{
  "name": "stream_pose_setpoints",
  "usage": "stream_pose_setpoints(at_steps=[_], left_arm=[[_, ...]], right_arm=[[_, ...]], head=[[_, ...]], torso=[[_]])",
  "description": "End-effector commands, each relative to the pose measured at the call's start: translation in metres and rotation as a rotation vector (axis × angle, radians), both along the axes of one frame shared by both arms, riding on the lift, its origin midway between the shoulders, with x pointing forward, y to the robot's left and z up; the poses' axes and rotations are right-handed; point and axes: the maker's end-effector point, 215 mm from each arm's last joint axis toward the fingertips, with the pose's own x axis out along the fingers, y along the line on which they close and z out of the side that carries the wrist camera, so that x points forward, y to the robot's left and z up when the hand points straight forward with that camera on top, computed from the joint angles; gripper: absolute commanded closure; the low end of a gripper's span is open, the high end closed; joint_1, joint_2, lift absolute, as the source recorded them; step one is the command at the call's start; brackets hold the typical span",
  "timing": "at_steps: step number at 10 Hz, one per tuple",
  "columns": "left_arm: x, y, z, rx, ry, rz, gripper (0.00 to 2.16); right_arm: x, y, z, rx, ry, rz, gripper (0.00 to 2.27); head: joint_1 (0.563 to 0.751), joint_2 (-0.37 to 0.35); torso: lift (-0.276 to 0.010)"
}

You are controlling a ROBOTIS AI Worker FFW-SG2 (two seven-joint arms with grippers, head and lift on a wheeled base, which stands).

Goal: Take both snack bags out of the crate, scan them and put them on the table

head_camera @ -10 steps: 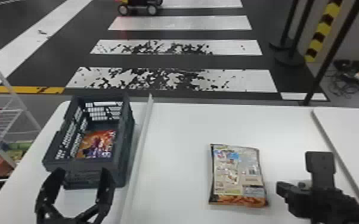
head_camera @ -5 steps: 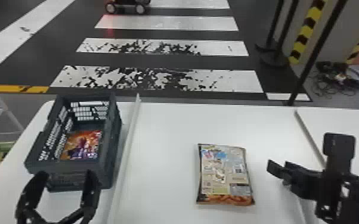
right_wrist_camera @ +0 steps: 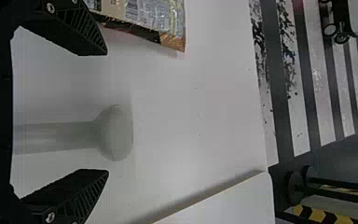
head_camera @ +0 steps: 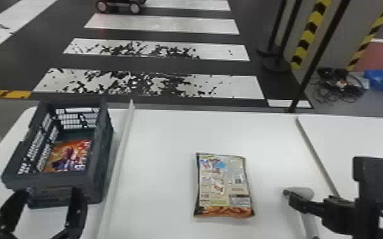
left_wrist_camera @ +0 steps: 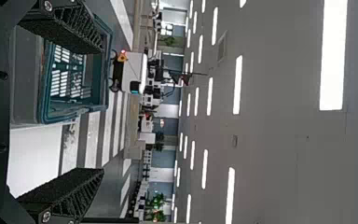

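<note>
Bag (head_camera: 224, 186) inward from far edge of table (head_camera: 168, 136); likely light, slippery, crushable; best gripped mid-width. Wide-spread left gripper (head_camera: 52, 192), right gripper (right_wrist_camera: 107, 113) likewise.

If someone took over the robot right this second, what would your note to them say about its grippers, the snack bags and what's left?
Left gripper: open, empty, by the crate's near end.
Right gripper: open, empty, near a pale tool, perhaps the scanner.
Bags: one bag in the crate, the other bag on the table.
Done: one out; whether scanned, I can't tell.
Left: take out, scan and set down the crate's bag.
</note>
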Motion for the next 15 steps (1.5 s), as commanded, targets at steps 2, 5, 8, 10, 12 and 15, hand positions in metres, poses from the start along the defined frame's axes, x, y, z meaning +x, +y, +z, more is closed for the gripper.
stream_pose_setpoints(at_steps=[2, 5, 8, 10, 12, 15], left_arm=[[0.004, -0.001, -0.006, -0.007, 0.005, 0.0, 0.09], [0.006, -0.001, -0.007, -0.007, 0.004, -0.003, 0.09], [0.005, -0.001, -0.012, -0.008, 0.013, -0.002, 0.09], [0.006, -0.001, -0.011, -0.008, 0.01, 0.0, 0.09], [0.006, -0.001, -0.012, -0.009, 0.013, 0.001, 0.09], [0.006, -0.001, -0.012, -0.009, 0.013, 0.001, 0.09]], right_arm=[[-0.023, -0.011, -0.01, -0.007, 0.053, -0.005, 0.06], [-0.018, -0.004, -0.023, 0.027, 0.045, 0.034, 0.07], [-0.008, -0.003, -0.04, 0.053, 0.043, 0.063, 0.07], [-0.005, -0.005, -0.05, 0.047, 0.05, 0.077, 0.07], [-0.004, -0.004, -0.06, 0.045, 0.066, 0.082, 0.1], [-0.001, -0.01, -0.066, 0.026, 0.084, 0.091, 0.86]], head=[[0.695, -0.087], [0.695, -0.094], [0.695, -0.083], [0.695, -0.084], [0.695, -0.087], [0.695, -0.091]], torso=[[-0.094], [-0.094], [-0.094], [-0.094], [-0.094], [-0.094]])
